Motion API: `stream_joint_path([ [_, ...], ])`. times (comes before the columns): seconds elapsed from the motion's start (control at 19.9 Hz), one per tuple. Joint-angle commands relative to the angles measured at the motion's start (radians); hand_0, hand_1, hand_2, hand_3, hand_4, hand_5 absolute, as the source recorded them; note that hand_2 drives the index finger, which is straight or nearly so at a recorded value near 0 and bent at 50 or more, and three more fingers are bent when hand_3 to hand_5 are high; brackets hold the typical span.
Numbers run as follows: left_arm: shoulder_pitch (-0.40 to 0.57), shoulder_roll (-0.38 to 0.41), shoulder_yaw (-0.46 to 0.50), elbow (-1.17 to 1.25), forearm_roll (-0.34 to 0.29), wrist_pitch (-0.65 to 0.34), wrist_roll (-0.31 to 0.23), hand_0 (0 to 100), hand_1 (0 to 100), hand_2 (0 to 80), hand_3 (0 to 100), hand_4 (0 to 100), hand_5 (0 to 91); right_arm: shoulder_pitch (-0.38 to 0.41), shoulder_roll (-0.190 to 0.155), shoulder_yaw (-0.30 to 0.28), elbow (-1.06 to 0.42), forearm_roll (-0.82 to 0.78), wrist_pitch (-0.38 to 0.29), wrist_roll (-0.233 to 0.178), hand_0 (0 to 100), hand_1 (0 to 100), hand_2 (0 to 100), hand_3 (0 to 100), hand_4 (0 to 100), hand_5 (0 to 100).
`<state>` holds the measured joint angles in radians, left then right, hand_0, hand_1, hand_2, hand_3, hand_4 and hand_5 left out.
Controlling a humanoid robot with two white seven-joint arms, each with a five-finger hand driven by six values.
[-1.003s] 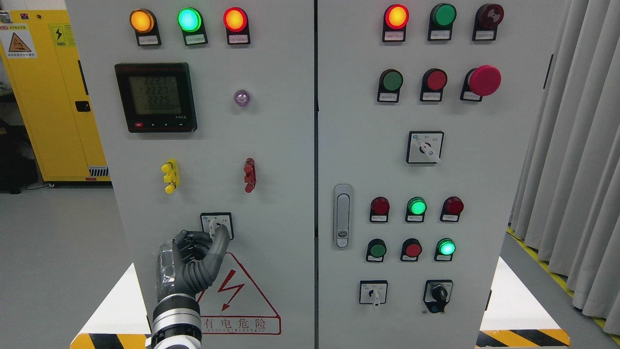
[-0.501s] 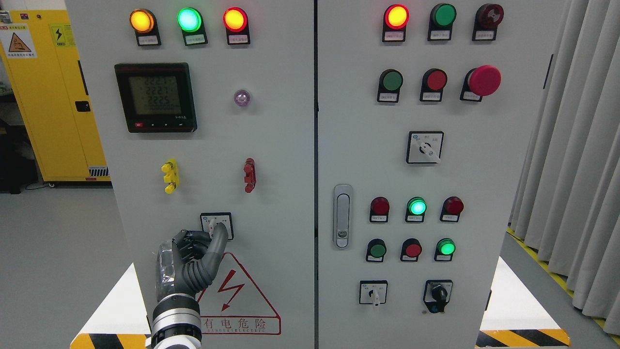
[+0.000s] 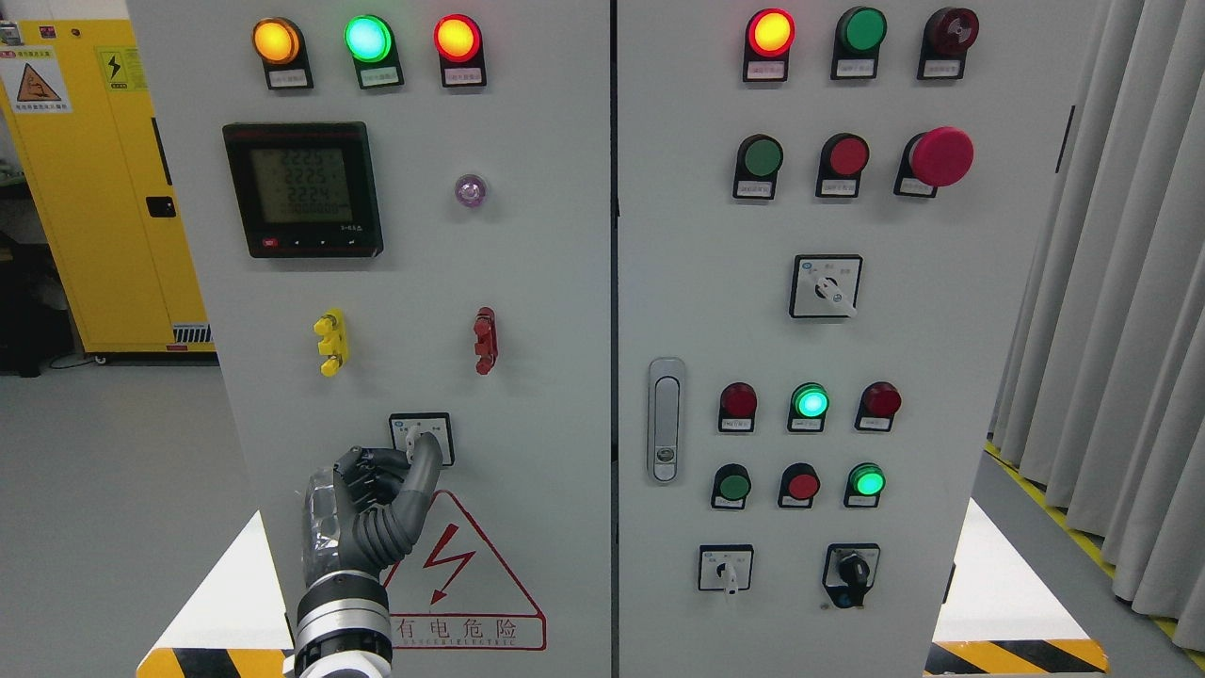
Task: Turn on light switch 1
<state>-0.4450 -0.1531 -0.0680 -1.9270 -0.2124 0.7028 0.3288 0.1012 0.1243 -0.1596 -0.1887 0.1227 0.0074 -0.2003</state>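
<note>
Currently the left hand (image 3: 377, 499) is pinching, thumb and forefinger closed on the knob of the rotary switch (image 3: 422, 438) low on the left cabinet door (image 3: 527, 282), which is sitting at 1 o'clock from the palm, knob roughly upright; no containers showing, right hand out of view.

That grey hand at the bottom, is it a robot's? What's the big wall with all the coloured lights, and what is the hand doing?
Yes, it belongs to a robot. The picture comes from a camera on the robot's head, so you see what it sees. The left hand reaches up from the bottom. The wall is an electrical cabinet with glowing lamps, push buttons, a small screen showing numbers, and a red lightning warning sign. The hand's fingers are pinching the small white knob of a turn switch, the kind you twist. The other arm isn't in the picture.
</note>
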Motion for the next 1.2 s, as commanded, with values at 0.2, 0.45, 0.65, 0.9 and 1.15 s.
stream_joint_path([
  [0.2,0.0,-0.002,0.001,0.008,0.002,0.001,0.0,49,56,59.3,89,89,83.0,0.0,0.0,0.0,0.0,0.0,0.0,0.001,0,50,4,0,0,0],
  [0.45,-0.003,0.0,-0.001,0.01,0.004,0.001,-0.002,51,55,59.2,88,89,82.8,0.0,0.0,0.0,0.0,0.0,0.0,-0.001,0,50,4,0,0,0],
  [0.65,-0.003,0.0,-0.001,0.01,0.005,0.0,-0.002,52,54,59.2,88,88,82.6,0.0,0.0,0.0,0.0,0.0,0.0,0.001,0,50,4,0,0,0],
  [0.9,-0.003,0.0,-0.001,0.01,0.005,0.0,-0.002,54,53,59.2,88,88,82.3,0.0,0.0,0.0,0.0,0.0,0.0,0.001,0,50,4,0,0,0],
  [1.15,-0.003,-0.002,-0.001,0.01,0.005,0.0,-0.002,55,51,59.2,88,88,82.3,0.0,0.0,0.0,0.0,0.0,0.0,0.001,0,50,4,0,0,0],
])
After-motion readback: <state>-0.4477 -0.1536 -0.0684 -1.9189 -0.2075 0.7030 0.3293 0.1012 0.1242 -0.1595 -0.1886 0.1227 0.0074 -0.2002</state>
